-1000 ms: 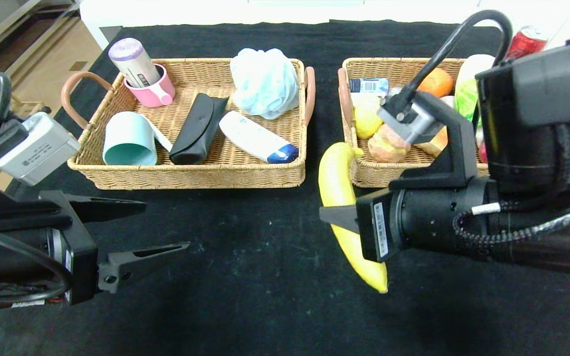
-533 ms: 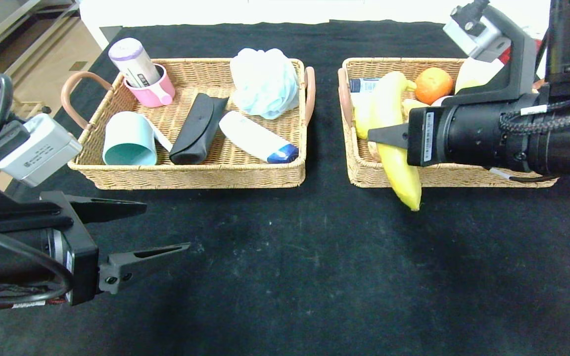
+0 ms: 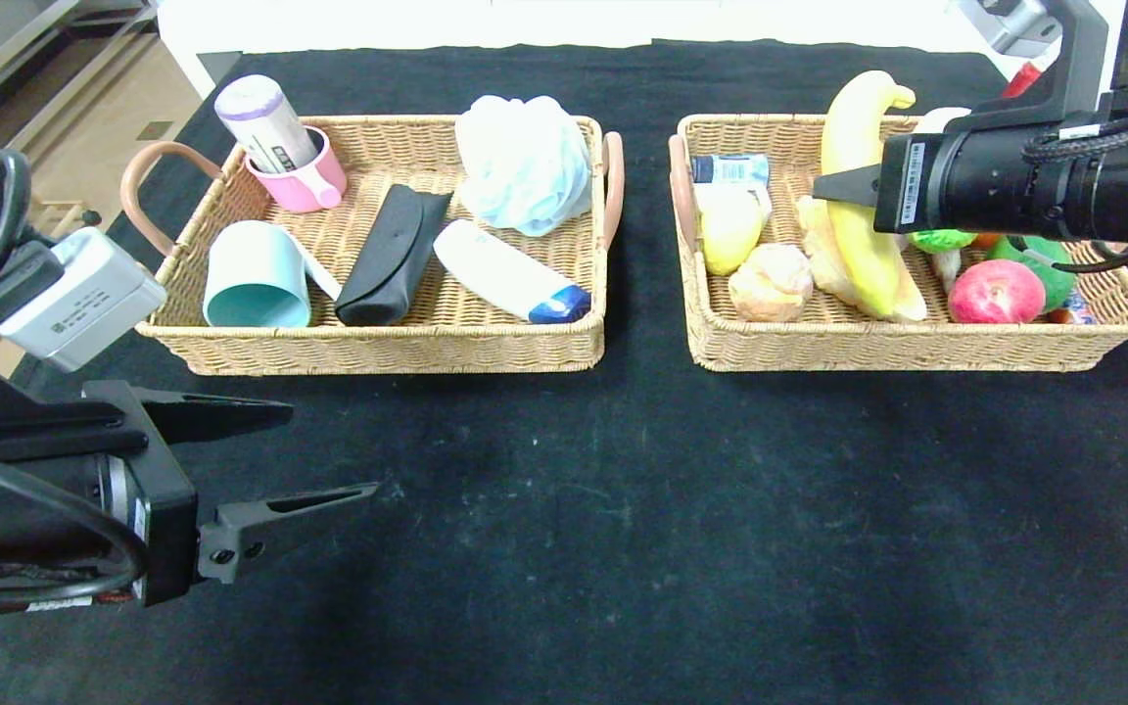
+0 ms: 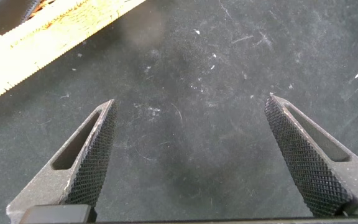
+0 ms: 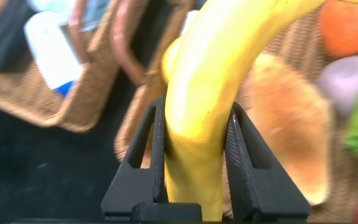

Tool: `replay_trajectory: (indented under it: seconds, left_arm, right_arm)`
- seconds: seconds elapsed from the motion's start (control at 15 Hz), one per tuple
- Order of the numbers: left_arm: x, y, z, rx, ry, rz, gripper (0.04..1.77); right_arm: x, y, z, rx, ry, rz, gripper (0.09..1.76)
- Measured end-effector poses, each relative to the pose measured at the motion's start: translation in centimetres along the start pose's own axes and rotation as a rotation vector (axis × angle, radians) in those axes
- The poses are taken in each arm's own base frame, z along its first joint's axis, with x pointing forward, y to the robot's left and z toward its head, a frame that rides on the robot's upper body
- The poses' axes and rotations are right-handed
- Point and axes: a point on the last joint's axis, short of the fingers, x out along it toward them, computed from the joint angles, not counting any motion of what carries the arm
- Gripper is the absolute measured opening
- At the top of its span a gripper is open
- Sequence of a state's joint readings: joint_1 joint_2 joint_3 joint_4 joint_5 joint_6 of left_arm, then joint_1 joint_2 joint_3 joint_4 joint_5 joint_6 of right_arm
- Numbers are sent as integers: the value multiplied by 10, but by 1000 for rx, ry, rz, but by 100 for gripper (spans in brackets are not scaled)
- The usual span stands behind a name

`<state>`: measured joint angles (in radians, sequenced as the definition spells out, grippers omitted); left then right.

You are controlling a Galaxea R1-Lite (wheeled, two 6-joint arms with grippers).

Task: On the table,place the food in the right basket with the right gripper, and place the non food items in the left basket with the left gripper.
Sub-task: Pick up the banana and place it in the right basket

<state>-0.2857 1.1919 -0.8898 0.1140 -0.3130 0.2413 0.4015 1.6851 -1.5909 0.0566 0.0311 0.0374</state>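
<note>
**Banana held over right basket; left arm idle**

Your right gripper (image 3: 843,186) was clenched on the banana (image 3: 863,220), fingers (image 5: 248,163) pressing either side of its middle in the right wrist view. You held it above the right basket (image 3: 902,343), stem end toward the far rim, lower end down among the food. Whether that end touched the contents could not be told.

In that basket you had a lemon (image 3: 728,230), a bread roll (image 3: 771,283), a red apple (image 3: 995,292) and a green item (image 3: 1044,269) partly hidden by the arm.

Your left gripper (image 3: 314,455) hung over the black tablecloth (image 3: 574,509) near the table's front left, fingers (image 4: 89,158) spread wide with nothing between them.

The left basket (image 3: 378,348) held a teal cup (image 3: 256,276), black case (image 3: 390,257), white tube (image 3: 507,271), blue bath pouf (image 3: 523,162) and pink cup (image 3: 302,181).
</note>
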Motion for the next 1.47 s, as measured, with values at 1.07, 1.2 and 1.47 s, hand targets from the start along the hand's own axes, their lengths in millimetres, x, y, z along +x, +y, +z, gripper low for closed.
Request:
replay_trajectory:
  seconds: [1.07,1.2,1.47]
  left_arm:
    - [0,0,0,0,2,-3,172]
    - [1,0,-1,-1,3,-3,172]
    - [1,0,-1,-1,3,-3,172]
  right_arm:
    - [37,-37,-2,-66,7,-80,132]
    - [35,-36,0,-68,3,-80,141]
    - [16,-33,4,-120,-2,-73,153]
